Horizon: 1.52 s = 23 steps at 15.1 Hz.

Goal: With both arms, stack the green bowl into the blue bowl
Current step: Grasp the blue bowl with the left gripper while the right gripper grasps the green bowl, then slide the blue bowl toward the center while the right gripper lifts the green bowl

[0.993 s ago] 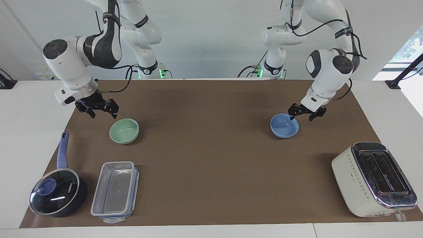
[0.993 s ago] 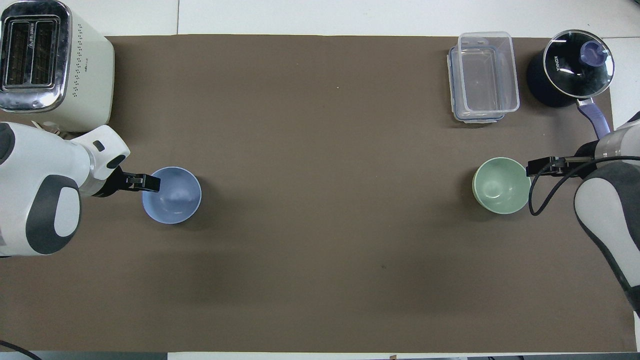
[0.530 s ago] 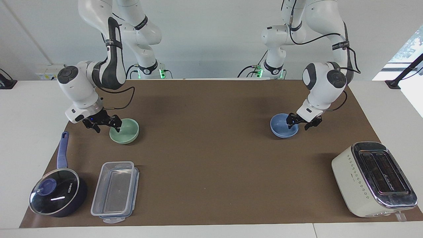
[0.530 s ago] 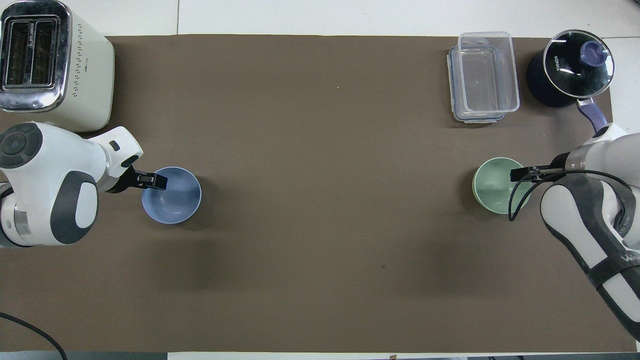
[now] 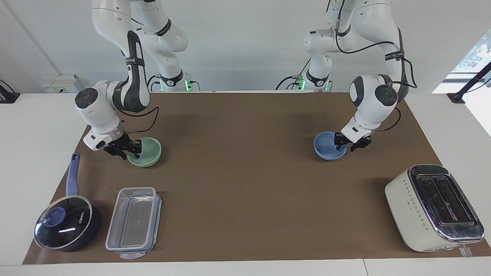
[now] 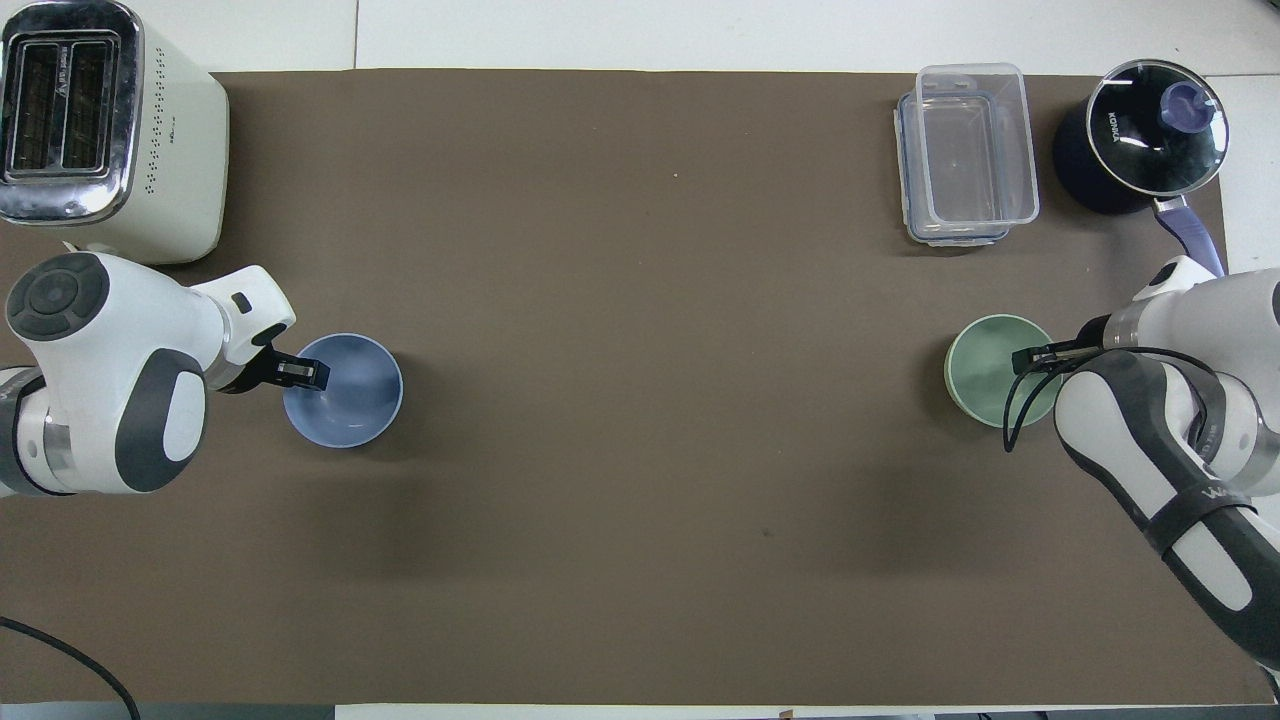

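The green bowl point(image 5: 145, 151) is sitting upright on the brown mat point(image 5: 245, 184) toward the right arm's end of the table, a small round pale mint bowl, smooth and plain. The right gripper point(image 5: 127, 149) is straddling its rim at about nine o'clock in the facing view, fingers spread to either side of the wall, one inside and one outside; whether they are pressing on it I cannot tell.

The blue bowl point(image 5: 329, 150) is sitting upright toward the left arm's end, well apart from the green one, the same size and a light periwinkle. The left gripper point(image 5: 350, 143) is at its rim at about three o'clock in the facing view, likewise spread across the wall, grip unclear.

A clear container point(image 5: 133, 222), a saucepan point(image 5: 66, 224) and a toaster point(image 5: 433, 209) are standing farther from the robots.
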Available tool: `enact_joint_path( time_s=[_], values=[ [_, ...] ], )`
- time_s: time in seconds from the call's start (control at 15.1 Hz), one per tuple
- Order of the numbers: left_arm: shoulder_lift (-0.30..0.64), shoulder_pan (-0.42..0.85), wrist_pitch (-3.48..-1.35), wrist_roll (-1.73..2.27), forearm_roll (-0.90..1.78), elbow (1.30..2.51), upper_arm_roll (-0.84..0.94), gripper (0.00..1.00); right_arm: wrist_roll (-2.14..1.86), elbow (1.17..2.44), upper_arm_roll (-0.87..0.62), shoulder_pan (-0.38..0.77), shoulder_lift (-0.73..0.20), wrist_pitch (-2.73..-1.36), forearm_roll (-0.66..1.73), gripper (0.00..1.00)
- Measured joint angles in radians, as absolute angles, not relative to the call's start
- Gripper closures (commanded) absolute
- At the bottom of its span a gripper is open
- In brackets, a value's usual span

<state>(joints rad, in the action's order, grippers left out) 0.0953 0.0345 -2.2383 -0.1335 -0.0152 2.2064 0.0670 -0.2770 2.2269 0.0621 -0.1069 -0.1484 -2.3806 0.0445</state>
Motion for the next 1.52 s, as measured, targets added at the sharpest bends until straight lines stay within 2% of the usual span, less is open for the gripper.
enact_joint_path(
  time_s=[0.26,0.46,0.6,0.66,0.86,0.99,1.13,1.52],
  values=[
    [0.094,0.036,-2.219,-0.135,-0.015,2.183,0.069,1.0,-0.281,2.19,0.061,-0.104,-0.14,-2.283,0.098,1.0],
    [0.099,0.078,-2.024,-0.11,0.044,2.0,0.072,1.0,-0.281,2.087,0.059,-0.099,-0.124,-2.105,0.101,1.0],
    [0.121,0.162,-1.918,0.0,0.079,1.855,0.075,1.0,-0.281,1.945,0.059,-0.098,-0.116,-1.901,0.101,1.0],
    [0.133,0.22,-1.915,0.073,0.085,1.823,0.077,1.0,-0.281,1.874,0.059,-0.098,-0.11,-1.807,0.101,1.0],
    [0.178,0.426,-2.004,0.298,0.088,1.832,0.083,1.0,-0.278,1.741,0.058,-0.095,-0.076,-1.632,0.101,1.0],
    [0.206,0.537,-2.114,0.402,0.088,1.877,0.085,1.0,-0.241,1.728,0.057,-0.069,-0.052,-1.612,0.101,1.0],
    [0.228,0.596,-2.182,0.434,0.101,1.917,0.085,1.0,-0.172,1.727,0.055,-0.017,-0.047,-1.612,0.101,1.0],
    [0.295,0.636,-2.255,0.434,0.116,1.936,0.084,1.0,-0.129,1.727,0.054,0.012,-0.05,-1.613,0.101,1.0]
  ],
)
